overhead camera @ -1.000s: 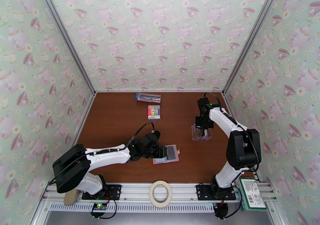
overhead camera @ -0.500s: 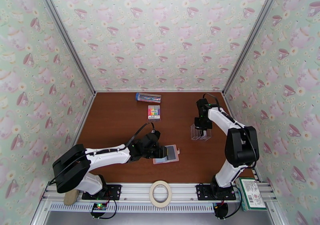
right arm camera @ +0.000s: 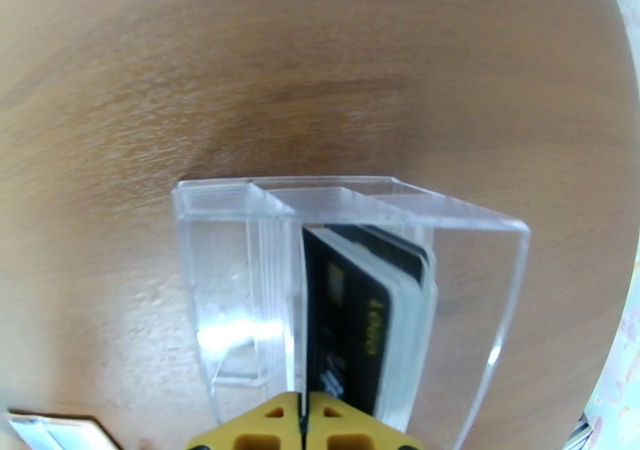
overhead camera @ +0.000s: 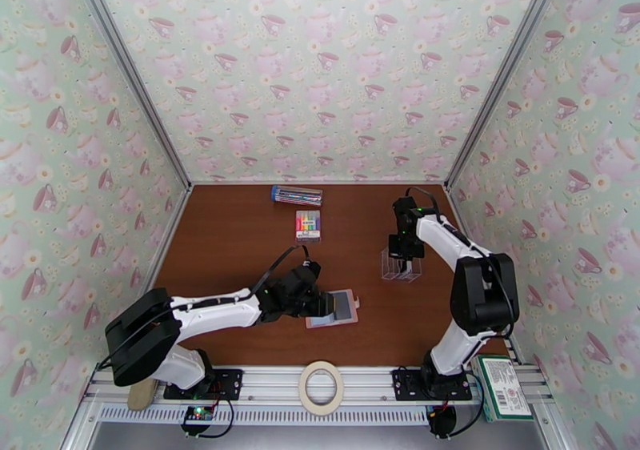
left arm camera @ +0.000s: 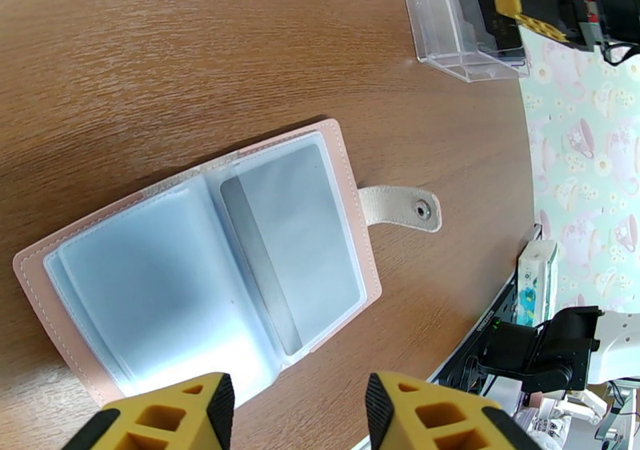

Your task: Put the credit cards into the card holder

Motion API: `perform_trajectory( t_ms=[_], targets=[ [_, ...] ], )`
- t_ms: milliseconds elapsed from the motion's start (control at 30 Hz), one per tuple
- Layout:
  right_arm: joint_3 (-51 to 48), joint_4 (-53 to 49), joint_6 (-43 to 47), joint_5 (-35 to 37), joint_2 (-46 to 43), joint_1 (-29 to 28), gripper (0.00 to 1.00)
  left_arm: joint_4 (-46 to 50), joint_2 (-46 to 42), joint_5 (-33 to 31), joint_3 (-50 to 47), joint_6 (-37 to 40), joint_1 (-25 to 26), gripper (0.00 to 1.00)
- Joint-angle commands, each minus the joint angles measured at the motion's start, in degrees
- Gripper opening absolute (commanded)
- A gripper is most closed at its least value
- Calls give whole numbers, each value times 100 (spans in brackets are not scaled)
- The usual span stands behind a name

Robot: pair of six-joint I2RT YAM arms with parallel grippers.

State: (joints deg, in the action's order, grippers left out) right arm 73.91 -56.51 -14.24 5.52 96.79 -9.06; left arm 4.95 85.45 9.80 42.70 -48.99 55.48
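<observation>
Two arms are working over a brown wood-grain table (overhead camera: pixel 232 235), and little is looking done. The soft pink card holder (left arm camera: pixel 200 267) is lying open near the front, cloudy sleeves up, one seemingly holding a grey card (left arm camera: pixel 300 243), with the left gripper (left arm camera: pixel 296 407) hovering above, jaws apart. Glossy credit cards (right arm camera: pixel 360 315) are standing in a clear rigid stand (right arm camera: pixel 232 283) at right, the right gripper (right arm camera: pixel 304 423) sitting tips together at their top edge, grip uncertain.
</observation>
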Motion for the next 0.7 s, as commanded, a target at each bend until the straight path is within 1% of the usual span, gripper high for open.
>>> perform_trajectory(
  t_ms=[0,100,233,367,467,567,667],
  targets=[
    [-135,-143,-157,-172,-633,-103,0,113,-196,-58,176,157,-5,51],
    [-244,-170,-237,-338,-1036,-288,0,206,-329,-127,173,180,-9,51],
    [-581,38,-395,-986,-1567,-628,0,331,-449,-192,108,141,-28,51],
    [-1041,344,-531,-1656,-1916,-1055,0,419,-617,-290,-81,-9,-65,51],
    [-1480,738,-696,-2179,-2146,-1447,0,572,-742,-374,-227,-131,-143,51],
    [-2032,1382,-932,-2756,-2315,-1811,0,603,-847,-394,-403,-219,-253,51],
    [-2503,1956,-1181,-3127,-2289,-2098,0,632,-881,-372,-546,-314,-354,51]
  ],
)
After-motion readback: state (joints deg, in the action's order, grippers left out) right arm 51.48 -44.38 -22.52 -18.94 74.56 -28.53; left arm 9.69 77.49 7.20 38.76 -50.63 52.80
